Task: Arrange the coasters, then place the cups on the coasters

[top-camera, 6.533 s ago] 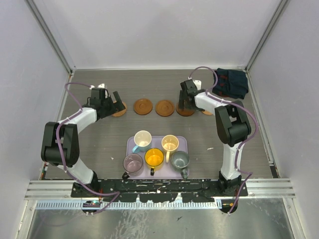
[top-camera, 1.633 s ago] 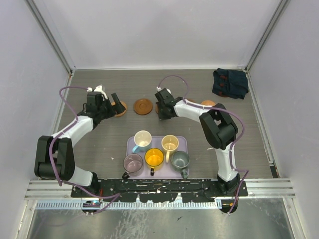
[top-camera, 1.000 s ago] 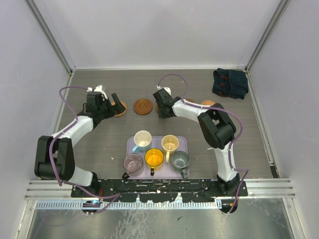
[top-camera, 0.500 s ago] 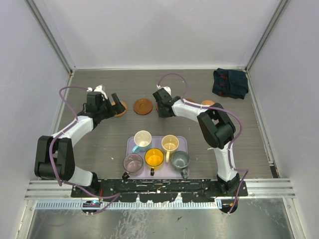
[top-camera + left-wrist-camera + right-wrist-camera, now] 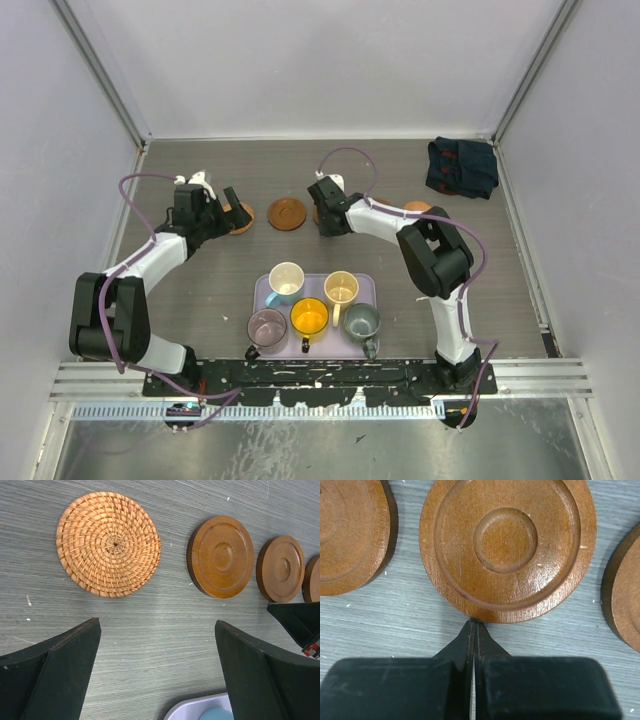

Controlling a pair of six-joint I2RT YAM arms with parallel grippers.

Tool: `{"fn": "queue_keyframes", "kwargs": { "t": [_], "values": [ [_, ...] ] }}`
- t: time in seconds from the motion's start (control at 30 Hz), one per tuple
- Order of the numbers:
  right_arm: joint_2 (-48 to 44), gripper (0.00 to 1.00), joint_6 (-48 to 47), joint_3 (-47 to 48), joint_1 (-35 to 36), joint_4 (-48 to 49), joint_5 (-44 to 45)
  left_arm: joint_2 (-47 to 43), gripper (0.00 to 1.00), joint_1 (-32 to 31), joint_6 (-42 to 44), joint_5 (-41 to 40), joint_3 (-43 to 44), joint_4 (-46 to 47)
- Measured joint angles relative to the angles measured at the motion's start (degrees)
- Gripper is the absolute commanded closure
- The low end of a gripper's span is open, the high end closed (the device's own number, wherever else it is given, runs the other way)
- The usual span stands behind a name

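Observation:
Several brown coasters lie in a row at the back: a woven one (image 5: 108,543), then wooden discs (image 5: 223,556) (image 5: 280,568). My left gripper (image 5: 157,625) hangs open just in front of the woven coaster (image 5: 240,217), holding nothing. My right gripper (image 5: 474,622) is shut, its tips touching the near rim of a wooden coaster (image 5: 507,547), with another coaster on each side (image 5: 350,535) (image 5: 625,595). From above, that gripper (image 5: 325,222) covers this coaster. Several cups stand on the lavender tray (image 5: 370,285): white-blue (image 5: 286,281), cream (image 5: 341,288), purple (image 5: 266,326), orange (image 5: 309,317), grey-green (image 5: 361,321).
A dark folded cloth (image 5: 463,166) lies at the back right corner. Walls enclose the table on three sides. The tray's corner (image 5: 200,712) shows just below my left fingers in the left wrist view.
Over the last second nothing has visibly moved. Before that, my right gripper slid left along the coaster row from its right end.

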Motion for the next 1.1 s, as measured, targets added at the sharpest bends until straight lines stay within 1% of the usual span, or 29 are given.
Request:
{"fn": "queue_keyframes", "kwargs": {
  "t": [0.1,0.2,0.37,0.5,0.73,0.9,1.0,1.03,1.07,1.1],
  "values": [
    [-0.7,0.99,0.0,-0.4,0.0,-0.9,-0.4,0.0,0.02,0.0,0.0,0.0,0.0,0.0],
    [-3.3,0.99,-0.1,-2.1,0.0,-1.7,-0.8,0.0,0.02,0.0,0.0,0.0,0.0,0.0],
    [-10.6,0.99,-0.3,-4.5,0.0,-2.7,-2.1,0.0,0.02,0.0,0.0,0.0,0.0,0.0],
    [-17.7,0.99,-0.7,-7.0,0.0,-2.3,-0.8,0.0,0.02,0.0,0.0,0.0,0.0,0.0],
    [-27.8,0.99,-1.0,-13.3,-0.1,0.3,6.7,-0.2,0.02,0.0,0.0,-1.4,0.0,-0.2],
    [-32.9,0.99,1.3,-17.9,-1.9,0.7,14.0,0.2,0.02,0.0,0.6,-5.2,0.0,-0.1],
    [-36.5,0.98,2.0,-20.7,-2.8,0.7,19.3,2.0,0.02,0.0,1.4,-6.1,0.0,1.2],
    [-38.1,0.89,1.9,-21.7,-2.9,1.2,20.9,3.0,0.02,0.0,1.6,-6.1,0.0,2.0],
    [-39.8,0.7,1.6,-23.0,-2.9,2.1,22.1,3.9,0.02,0.0,1.7,-6.0,0.1,2.6],
    [-41.6,0.46,1.0,-24.5,-2.8,3.4,22.9,5.0,0.02,0.0,1.9,-6.0,0.2,3.2]
  ]
}}
